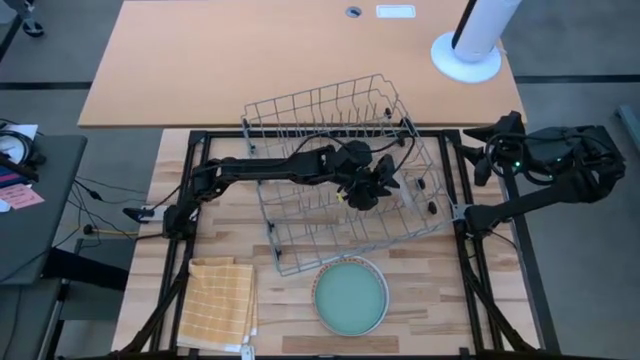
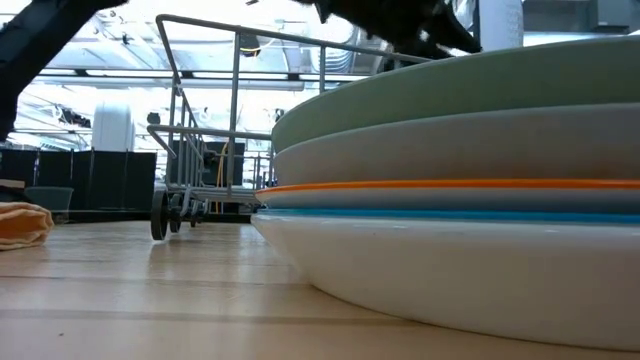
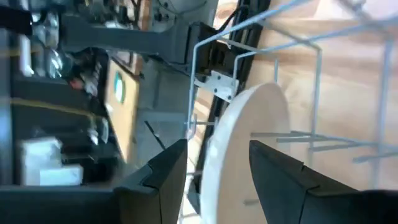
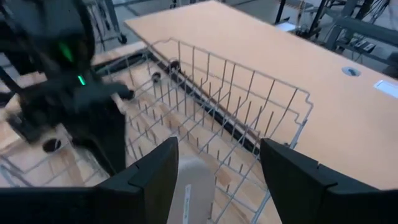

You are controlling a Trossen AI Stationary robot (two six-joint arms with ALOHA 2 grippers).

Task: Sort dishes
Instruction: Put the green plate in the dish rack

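Pale teal tops the stack of plates at the table's near edge, beside the cloth. Farther back, inside the rack, a beige plate is stood on edge between the tines, straddled by the left gripper with its fingers apart. Judged best: the plate is checked to be seated before the gripper is lifted straight up. The right gripper is parked spread open past the rack's right side.

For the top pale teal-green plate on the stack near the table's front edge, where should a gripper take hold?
Grip the raised rim of the pale teal-green round plate from above at its exposed edge. It lies flat atop the stack, so only the rim offers purchase; the grey wire rack crowds the far side.
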